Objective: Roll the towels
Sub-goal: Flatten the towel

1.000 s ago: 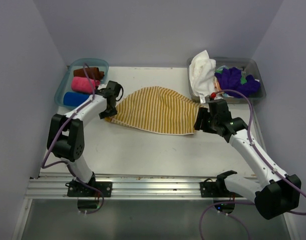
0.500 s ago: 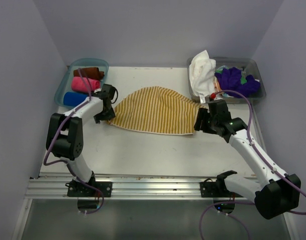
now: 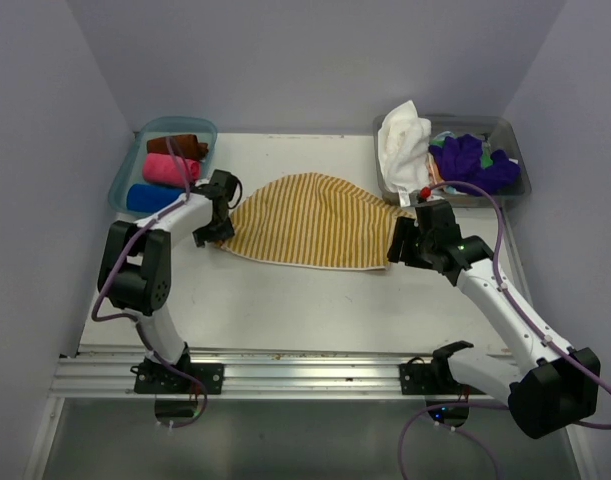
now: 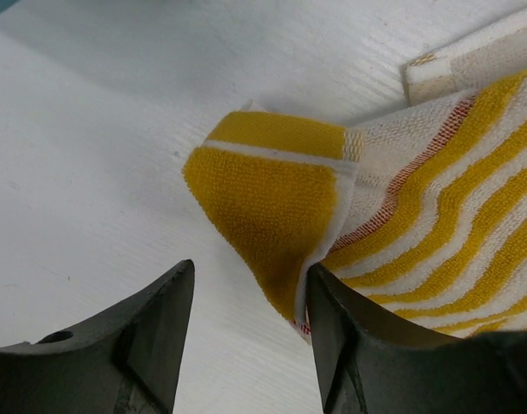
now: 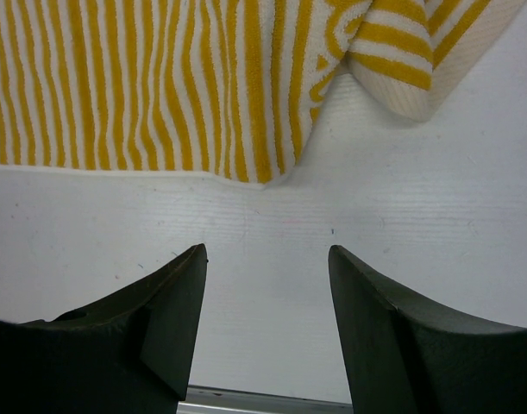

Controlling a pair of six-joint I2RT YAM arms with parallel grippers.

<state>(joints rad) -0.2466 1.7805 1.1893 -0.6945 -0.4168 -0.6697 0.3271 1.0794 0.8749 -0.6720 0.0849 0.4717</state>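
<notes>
At the far left, the left bin [image 3: 125, 180] held three finished rolls [image 3: 165, 170], brown, pink and blue. Just beside it my left pincer [image 4: 250, 285] stood partly open with nothing in it, the doubled-over left corner of the striped towel [image 3: 305, 220] lying between and just ahead of its fingers. The towel lay spread across the middle of the table [image 3: 285, 300], wide and rounded at the far side, straighter along the near edge. I judged it light, soft and limp: thick enough to pinch, but it would sag, bunch and drag on the table rather than keep any shape. The two near corners looked the best places to take hold, so the edge could be turned over evenly. My right pincer [image 5: 267, 259] hung partly open and empty over bare table, just short of the towel's right corner, which curled over on itself. Beyond it the right bin [image 3: 515, 185] held a white towel [image 3: 403, 135] and a purple towel [image 3: 472, 160], both unrolled. A second earlier my left pincer had sat a little further over that left corner — it had since drawn back slightly — while the towel and my right arm lay much as before.
</notes>
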